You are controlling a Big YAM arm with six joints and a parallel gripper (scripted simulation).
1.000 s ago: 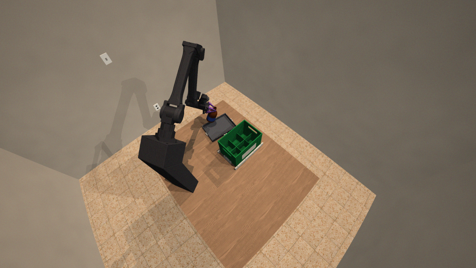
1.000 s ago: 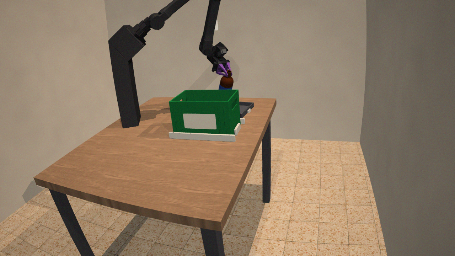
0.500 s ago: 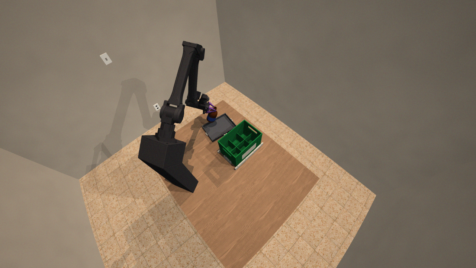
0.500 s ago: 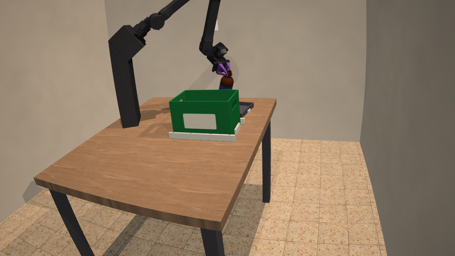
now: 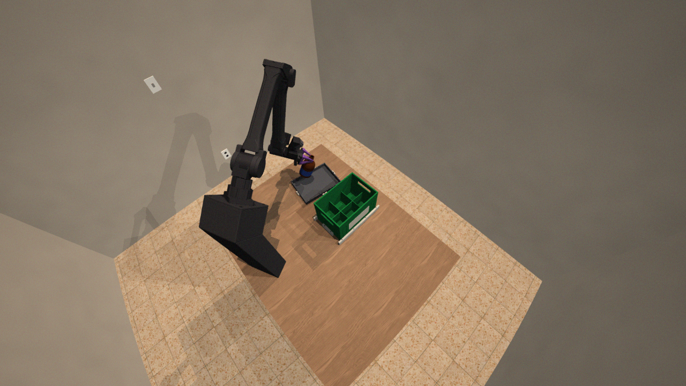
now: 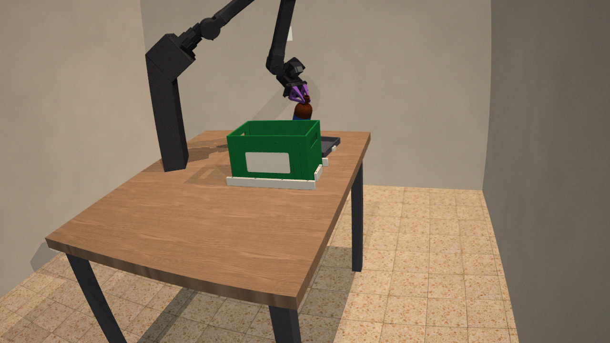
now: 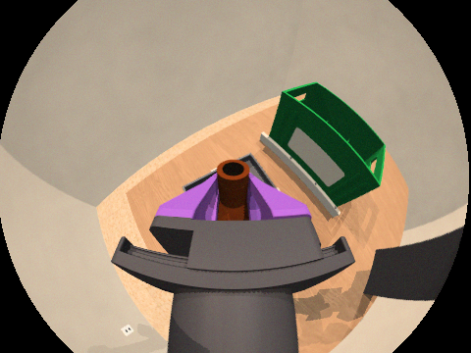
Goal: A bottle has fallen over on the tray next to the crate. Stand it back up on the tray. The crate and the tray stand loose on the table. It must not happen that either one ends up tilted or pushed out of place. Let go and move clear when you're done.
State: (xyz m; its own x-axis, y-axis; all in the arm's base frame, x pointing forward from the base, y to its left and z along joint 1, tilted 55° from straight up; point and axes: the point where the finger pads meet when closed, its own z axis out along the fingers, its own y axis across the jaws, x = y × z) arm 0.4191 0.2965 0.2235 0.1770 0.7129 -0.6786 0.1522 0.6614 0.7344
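Note:
A brown bottle [image 5: 306,166] with a blue label hangs upright by its neck from my gripper [image 5: 305,157]. The purple fingers are shut on the neck, as the wrist view shows [image 7: 234,192]. In the exterior view the bottle [image 6: 302,109] is above the far side of the dark tray [image 6: 329,143]; its lower part is hidden behind the green crate [image 6: 275,148], so I cannot tell if its base touches the tray. In the top view the bottle is over the tray's [image 5: 315,183] back left corner.
The green crate [image 5: 346,203] with its divided compartments stands on a white base right next to the tray. The arm's black pedestal [image 5: 237,225] stands at the table's left side. The table edge runs close behind the tray.

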